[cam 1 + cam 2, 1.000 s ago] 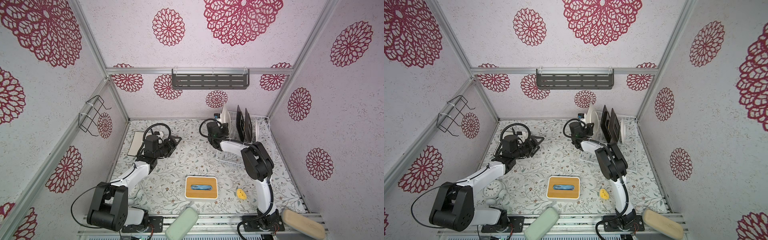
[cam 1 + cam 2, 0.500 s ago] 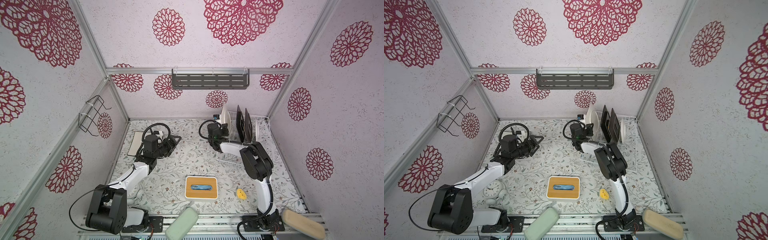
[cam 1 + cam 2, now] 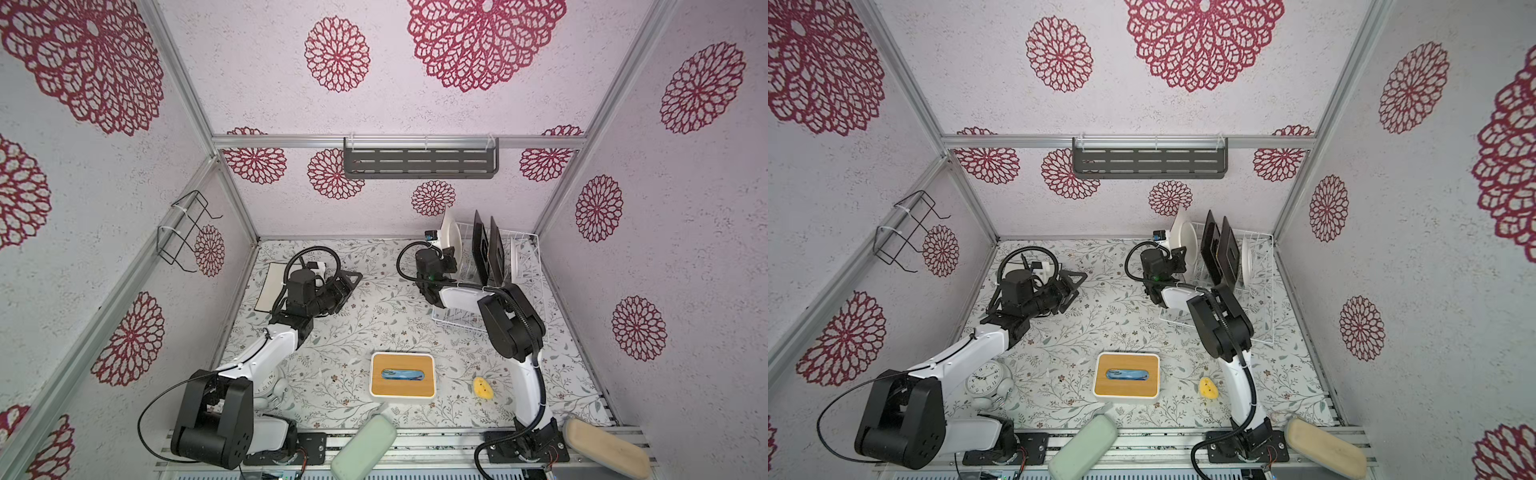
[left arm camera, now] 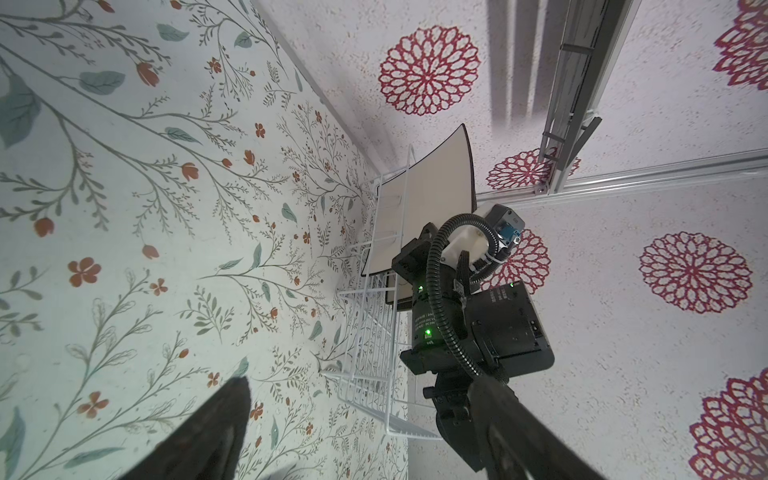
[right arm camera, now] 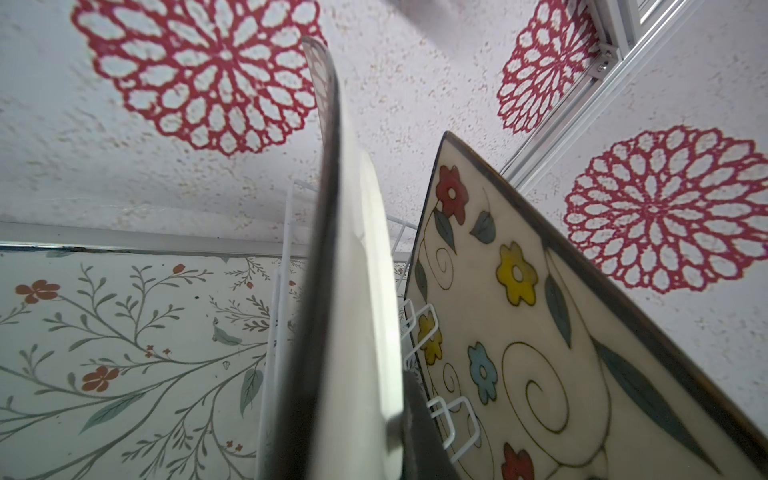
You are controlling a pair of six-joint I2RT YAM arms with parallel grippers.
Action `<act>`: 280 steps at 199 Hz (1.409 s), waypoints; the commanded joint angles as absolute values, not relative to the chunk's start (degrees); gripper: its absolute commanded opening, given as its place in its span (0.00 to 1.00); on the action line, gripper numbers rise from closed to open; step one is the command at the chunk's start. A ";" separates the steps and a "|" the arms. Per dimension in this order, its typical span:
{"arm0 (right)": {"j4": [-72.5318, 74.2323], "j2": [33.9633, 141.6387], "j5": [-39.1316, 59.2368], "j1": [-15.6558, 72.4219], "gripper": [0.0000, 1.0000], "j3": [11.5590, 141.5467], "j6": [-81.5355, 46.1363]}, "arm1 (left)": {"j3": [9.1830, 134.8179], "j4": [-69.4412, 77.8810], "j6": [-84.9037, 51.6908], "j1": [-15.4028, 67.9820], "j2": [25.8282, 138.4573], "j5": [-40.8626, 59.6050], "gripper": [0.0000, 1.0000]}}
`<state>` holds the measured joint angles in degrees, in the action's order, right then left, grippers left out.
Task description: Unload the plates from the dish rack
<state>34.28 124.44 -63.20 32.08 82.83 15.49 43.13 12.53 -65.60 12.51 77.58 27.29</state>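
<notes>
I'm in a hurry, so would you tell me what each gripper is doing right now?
Left gripper: open, holding nothing.
Right gripper: closed on the cream plate standing in the dish rack.

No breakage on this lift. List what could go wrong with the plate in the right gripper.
1. The right gripper pinches the cream square plate near one edge; it might pivot or slip.
2. The flower-painted square plate stands close beside it; a tilted lift could knock it.
3. The dish rack might snag the rim and get dragged.
</notes>
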 commanded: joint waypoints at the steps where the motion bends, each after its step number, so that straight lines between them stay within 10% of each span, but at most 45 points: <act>1: 38.47 123.94 -66.97 32.17 0.09 82.99 18.11 | 42.63 12.98 -64.79 13.10 76.21 26.72 0.88; 280: 53.12 120.70 -68.52 33.49 0.00 80.85 31.86 | 41.92 12.88 -64.60 13.10 75.06 26.10 0.86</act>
<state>45.17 124.44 -63.29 33.54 80.01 26.74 42.57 12.21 -65.58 12.51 76.42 26.28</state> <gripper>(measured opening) 0.153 0.867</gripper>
